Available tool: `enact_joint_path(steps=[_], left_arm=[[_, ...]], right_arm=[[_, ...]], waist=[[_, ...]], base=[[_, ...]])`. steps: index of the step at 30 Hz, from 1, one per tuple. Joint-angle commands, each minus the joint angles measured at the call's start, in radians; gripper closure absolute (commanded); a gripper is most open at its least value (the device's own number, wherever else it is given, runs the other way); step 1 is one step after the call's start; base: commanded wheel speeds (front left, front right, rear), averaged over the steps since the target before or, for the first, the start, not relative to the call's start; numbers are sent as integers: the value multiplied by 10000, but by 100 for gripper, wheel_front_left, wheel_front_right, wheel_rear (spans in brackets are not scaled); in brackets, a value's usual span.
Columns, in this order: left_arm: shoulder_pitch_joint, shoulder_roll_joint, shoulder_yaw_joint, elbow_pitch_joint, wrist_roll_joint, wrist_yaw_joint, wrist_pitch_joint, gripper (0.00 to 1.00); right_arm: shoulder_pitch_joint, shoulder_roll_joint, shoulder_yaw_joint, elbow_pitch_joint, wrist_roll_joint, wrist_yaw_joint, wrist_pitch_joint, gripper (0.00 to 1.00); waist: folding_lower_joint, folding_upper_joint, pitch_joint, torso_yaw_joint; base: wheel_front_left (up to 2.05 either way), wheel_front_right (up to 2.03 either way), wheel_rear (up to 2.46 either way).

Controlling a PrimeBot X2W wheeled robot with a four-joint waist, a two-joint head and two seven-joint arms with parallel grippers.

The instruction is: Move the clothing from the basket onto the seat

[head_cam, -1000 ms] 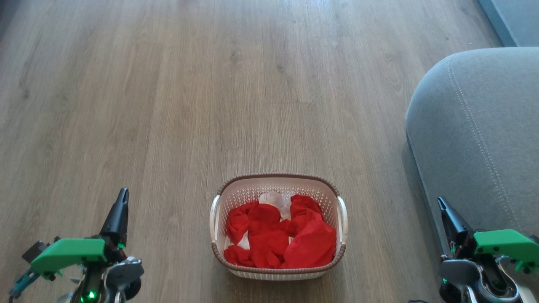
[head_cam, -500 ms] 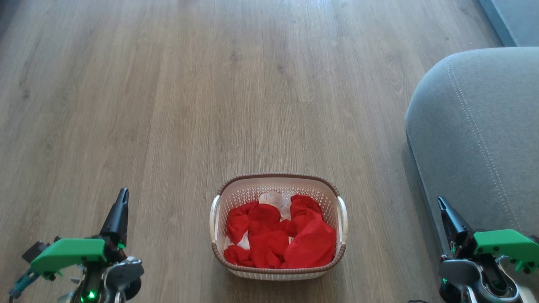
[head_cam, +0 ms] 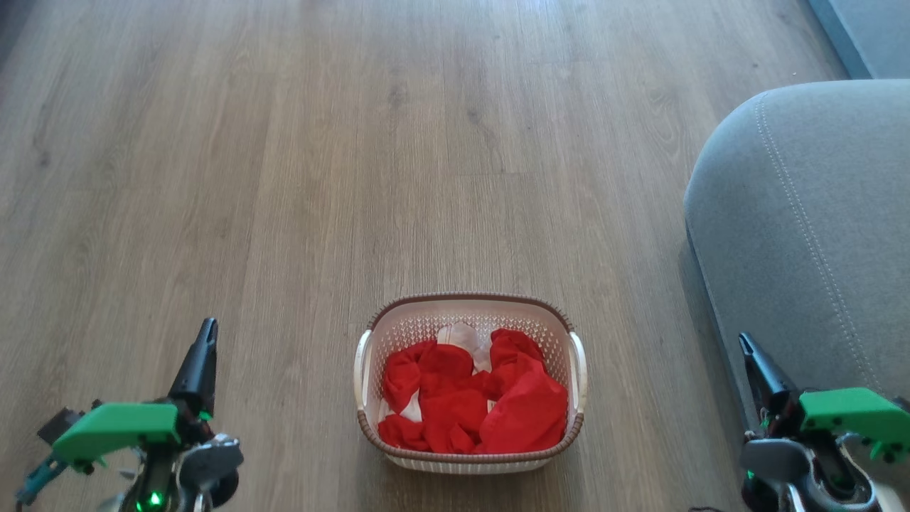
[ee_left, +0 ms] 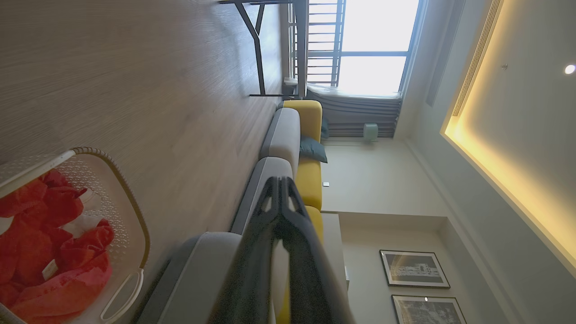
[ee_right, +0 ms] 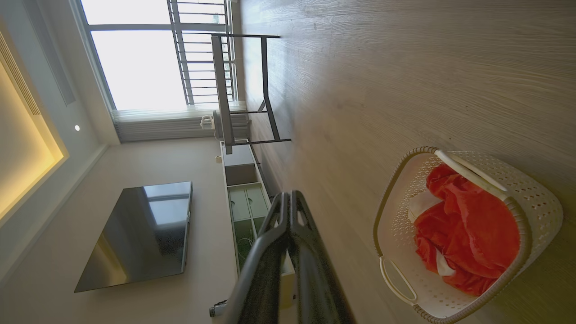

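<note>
Both my grippers are closed with nothing in them. My left gripper (head_cam: 207, 327) sits at eight o'clock of the head view and my right gripper (head_cam: 744, 341) at four, fingers pointing toward twelve. The clothing (head_cam: 473, 409) lies crumpled in the basket (head_cam: 469, 300), which stands on the floor (head_cam: 355, 142) at six o'clock, between them. The seat (head_cam: 803, 227) rises at three o'clock, apart from the basket. The basket's long axis runs nine to three, with a handle at each end. The heap spans it and points no particular way; a white patch shows at its twelve o'clock side. I judge the fabric light, limp and sturdy, so it will drape and trail. I'd pinch the raised fold at the heap's four o'clock, though other pieces may drag along.
</note>
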Motion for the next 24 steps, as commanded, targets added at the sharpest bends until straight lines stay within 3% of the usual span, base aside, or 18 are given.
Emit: enact_joint_path(steps=[1,5,24], left_arm=[[5,-4,-5,30,0,10,-1,0],[417,-21,-38,644,1,11,-8,0],[-214,107,-272,770,506,0,-542,0]], right_arm=[[2,4,4,30,0,0,-2,0],[279,73,51,651,-3,0,-16,0],[-441,-192,686,688,-489,10,-514,0]], waist=[[0,0,0,0],[0,0,3,0],[0,0,37,0]], base=[[0,0,0],[0,0,0],[0,0,0]])
